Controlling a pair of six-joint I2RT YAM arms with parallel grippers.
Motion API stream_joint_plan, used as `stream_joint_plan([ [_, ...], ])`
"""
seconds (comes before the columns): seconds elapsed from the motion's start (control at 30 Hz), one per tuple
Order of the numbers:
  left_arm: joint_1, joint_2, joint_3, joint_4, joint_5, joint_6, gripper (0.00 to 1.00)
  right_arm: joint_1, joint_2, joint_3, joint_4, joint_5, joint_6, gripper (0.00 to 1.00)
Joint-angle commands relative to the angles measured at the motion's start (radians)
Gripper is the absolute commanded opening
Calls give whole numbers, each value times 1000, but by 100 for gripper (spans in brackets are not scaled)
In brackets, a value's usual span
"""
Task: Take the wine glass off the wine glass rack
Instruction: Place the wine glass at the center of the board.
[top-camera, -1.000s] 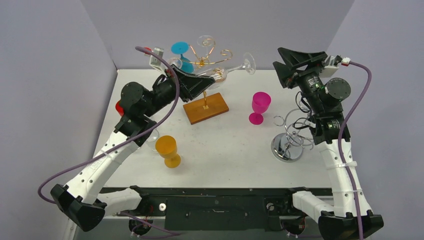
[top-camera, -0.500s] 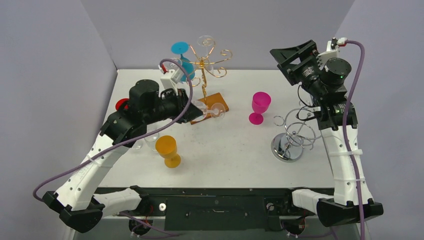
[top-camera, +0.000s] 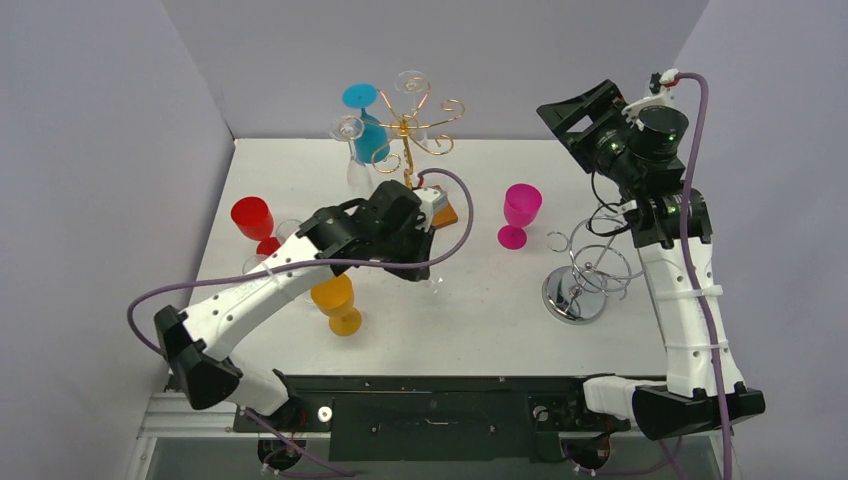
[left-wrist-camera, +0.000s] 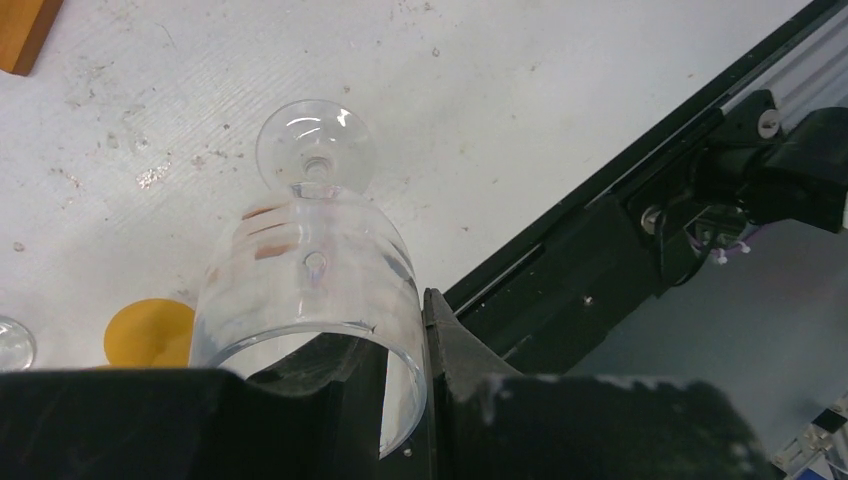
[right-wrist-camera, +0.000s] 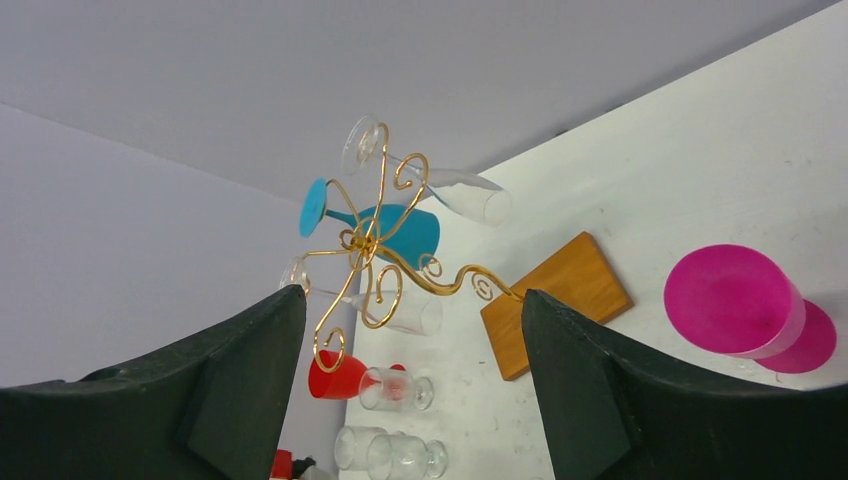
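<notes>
Your left gripper clamps the clear stemmed wine glass by its bowl, just near of the tall gold wire rack. Foot points down at the white table. Right gripper, spread and empty, sits far right, well apart.

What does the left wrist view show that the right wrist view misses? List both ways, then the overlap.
Left wrist only: a clear wine glass gripped by the left gripper, the orange glass. Right wrist only: the gold rack with a teal glass hanging, the pink glass. Both: the rack's wooden base, the white table.
</notes>
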Motion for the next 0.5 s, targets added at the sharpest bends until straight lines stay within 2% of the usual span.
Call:
stream_joint_plan([
  [0.0,-31,117,134,33,-41,47,0,-12,-27,66,-28,72,-46,75],
  [0.23,-65,303,272,28,-30,82,0,-33,-98,49,-49,193,-52,75],
  [0.47,-95,536,510,-28,-44,113,0,-43,-195,26,-45,313,-53,76],
])
